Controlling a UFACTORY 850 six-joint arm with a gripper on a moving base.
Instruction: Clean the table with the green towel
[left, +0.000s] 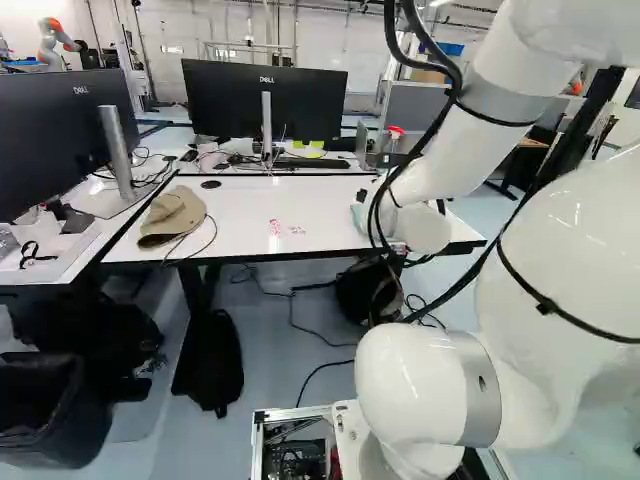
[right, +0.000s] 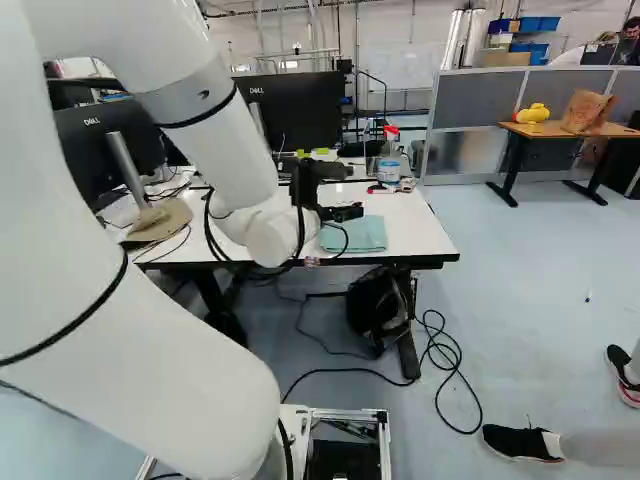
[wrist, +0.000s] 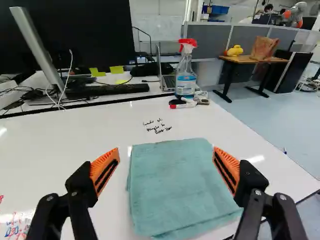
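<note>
- The arm (left: 450, 145) reaches out over the white table (wrist: 60, 145), its black gripper (right: 350, 212) up by the green towel.
- The two orange-padded fingers (wrist: 106, 161) stand wide apart, with nothing pinched between them.
- The green towel (wrist: 175, 185) lies folded flat on the tabletop, near the table's right end in the right base view. Through the wrist view it sits between and beneath those spread fingers — I can't tell how high they are above it.
- Just ahead of the towel there's black handwriting (wrist: 157, 126) on the white surface, and red scribbles (left: 275, 227) well off to one side.
- Farther ahead, by the table's far edge, a spray bottle with a red top (wrist: 186, 75) stands upright, markers (wrist: 183, 105) lying right by it.
- Over at the other end rests a tan cap (left: 172, 216) — a cable runs beside it.
- Under the table I see a black bag (right: 375, 310).
</note>
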